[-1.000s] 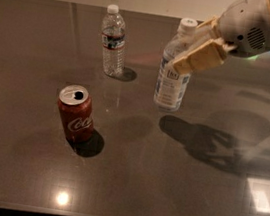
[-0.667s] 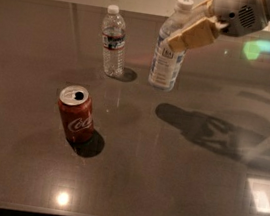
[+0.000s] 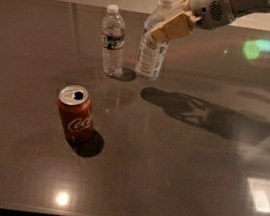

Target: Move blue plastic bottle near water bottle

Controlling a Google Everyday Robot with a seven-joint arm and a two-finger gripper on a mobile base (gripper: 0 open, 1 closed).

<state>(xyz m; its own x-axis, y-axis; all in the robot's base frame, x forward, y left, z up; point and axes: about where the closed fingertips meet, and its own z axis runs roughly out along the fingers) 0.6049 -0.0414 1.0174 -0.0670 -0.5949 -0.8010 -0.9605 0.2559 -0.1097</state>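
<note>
The blue plastic bottle (image 3: 151, 52), wide with a large white cap and a blue-and-white label, is upright at the table's far middle. My gripper (image 3: 168, 25) comes in from the upper right and is shut on its upper body. The water bottle (image 3: 113, 41), slim and clear with a small white cap and a dark label band, stands just left of it, a small gap between them. I cannot tell whether the blue bottle's base touches the table.
A red cola can (image 3: 76, 114) stands upright at the front left. The dark glossy table (image 3: 183, 188) shows the arm's shadow right of the bottles and bright light spots at the front and right.
My gripper has carried the blue plastic bottle leftward and farther back, from right of centre to just beside the water bottle. The can and water bottle have not moved.
</note>
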